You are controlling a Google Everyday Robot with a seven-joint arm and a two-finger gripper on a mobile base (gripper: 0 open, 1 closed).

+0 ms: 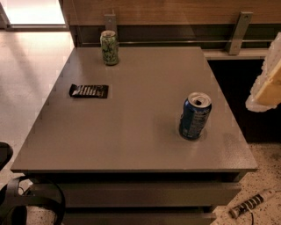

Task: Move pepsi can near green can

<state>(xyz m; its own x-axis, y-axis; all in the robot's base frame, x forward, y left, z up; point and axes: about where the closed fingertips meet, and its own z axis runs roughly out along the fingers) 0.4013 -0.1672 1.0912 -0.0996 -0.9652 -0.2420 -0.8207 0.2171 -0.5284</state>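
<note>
- Wood panelling point(175, 11) is running along the back wall, and a metal bracket point(239, 31) is showing just behind the far right corner of the grey table point(131, 140).
- The green can point(109, 47) is standing upright close to the far edge of the table, toward the far left corner.
- A flat black snack packet point(88, 91) is lying near the left edge, on the nearer side of the green can and apart from it.
- The pepsi can point(195, 116) is standing upright near the right edge, somewhat closer to the front right corner than to the far one, its silver top facing up.
- The pepsi can is sitting well apart from the green can, diagonally across the tabletop, with bare surface between them.
- The gripper point(265, 85) is hanging out beyond the right edge of the table, partly cut off by the picture border, higher than the pepsi can and not touching it. I cannot tell whether it is open or closed.
- A black cable point(33, 197) is looping on the floor by the front left corner, and a striped object point(252, 203) is lying on the speckled floor by the front right corner.
</note>
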